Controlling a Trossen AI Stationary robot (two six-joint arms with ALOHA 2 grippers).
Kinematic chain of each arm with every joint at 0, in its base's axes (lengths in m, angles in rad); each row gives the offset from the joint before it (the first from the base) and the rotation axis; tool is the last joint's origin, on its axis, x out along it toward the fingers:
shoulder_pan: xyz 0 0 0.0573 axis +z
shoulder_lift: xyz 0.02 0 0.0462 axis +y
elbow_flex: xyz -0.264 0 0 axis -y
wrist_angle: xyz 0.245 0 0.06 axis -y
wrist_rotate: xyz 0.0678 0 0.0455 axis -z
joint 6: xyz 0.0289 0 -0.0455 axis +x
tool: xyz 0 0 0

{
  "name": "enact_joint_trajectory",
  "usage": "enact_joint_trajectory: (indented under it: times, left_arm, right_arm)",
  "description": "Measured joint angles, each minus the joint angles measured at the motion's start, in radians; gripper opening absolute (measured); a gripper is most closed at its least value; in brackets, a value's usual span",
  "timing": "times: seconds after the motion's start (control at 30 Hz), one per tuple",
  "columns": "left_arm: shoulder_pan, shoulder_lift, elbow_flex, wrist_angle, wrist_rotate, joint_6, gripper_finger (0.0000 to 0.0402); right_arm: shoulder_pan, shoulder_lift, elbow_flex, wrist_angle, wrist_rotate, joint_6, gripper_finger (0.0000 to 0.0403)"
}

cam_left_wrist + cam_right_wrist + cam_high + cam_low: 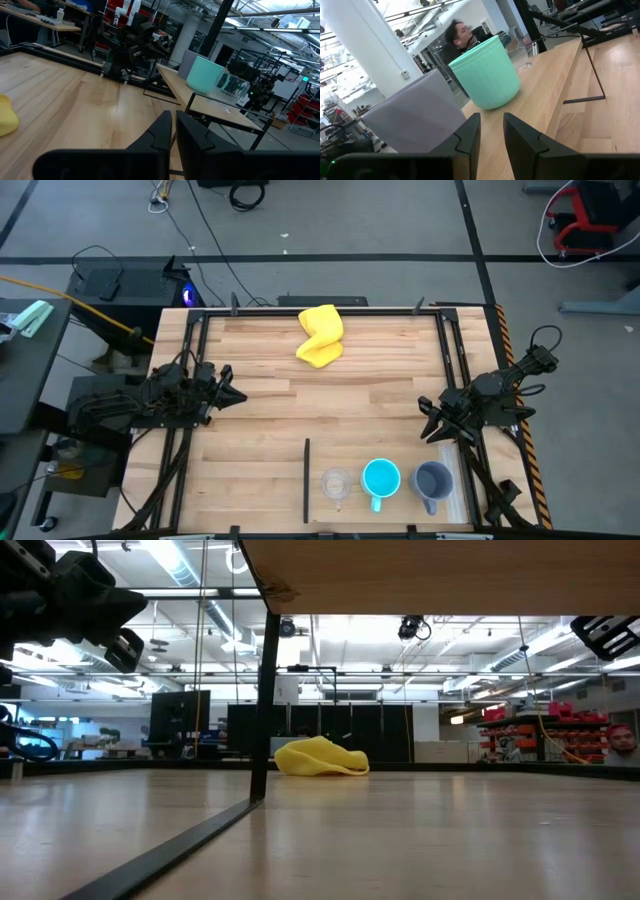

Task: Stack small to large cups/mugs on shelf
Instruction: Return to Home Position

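Three vessels stand side by side in a row on a raised wooden shelf (306, 480) at the table's near edge: a clear glass cup (336, 484), a bright-blue mug (381, 479) and a grey-blue mug (432, 482). Each rests upright on its base, none inside another. My left gripper (234, 392) hovers over the table's left side, shut, far from the cups; its wrist view shows the blue mug (205, 75) and the glass (234, 85). My right gripper (430, 423) hangs just beyond the grey-blue mug (415, 120), slightly open and touching nothing.
A crumpled yellow cloth (321, 336) lies near the table's far edge, also seen low across the table (320, 757). The shelf's dark leg (265, 690) stands on the table near its middle. Bare wood stretches between the arms. Black rails frame the table.
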State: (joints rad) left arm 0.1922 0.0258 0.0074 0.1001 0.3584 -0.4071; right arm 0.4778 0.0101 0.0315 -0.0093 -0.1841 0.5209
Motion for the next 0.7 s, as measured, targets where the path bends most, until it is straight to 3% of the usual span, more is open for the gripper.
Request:
enact_joint_trajectory:
  times: [0.7]
  left_arm:
    - [0.000,0.000,0.000,0.000,0.000,0.000,0.0035]
  right_arm:
    - [0.000,0.000,0.000,0.000,0.000,0.000,0.0091]
